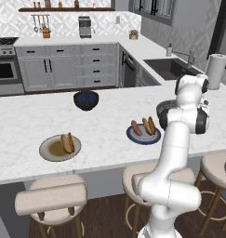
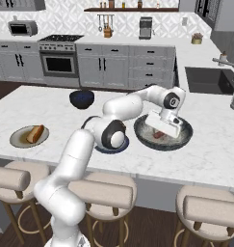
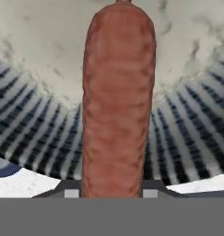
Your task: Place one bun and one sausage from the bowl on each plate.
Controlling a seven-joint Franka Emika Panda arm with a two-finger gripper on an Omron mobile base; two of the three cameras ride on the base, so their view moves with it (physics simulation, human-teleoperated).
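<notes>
Sausage (image 3: 118, 101) lay closest to the hand camera, running lengthwise between the two finger tips (image 3: 71, 188), which pressed its flanks — gripper (image 2: 162, 129) clamped on it, down inside the grey bowl (image 2: 182, 140) at the counter's right end. Blue plate (image 1: 143, 135) left of the bowl carried a bun and a sausage. Beige plate (image 1: 50, 149), far left, carried a bun (image 1: 68, 142); no sausage clearly seen beside it. Risks, as judged: the grip sat near one end — the round sausage could pivot or slip on lifting. A long carry over the blue plate might clip what lay there.
</notes>
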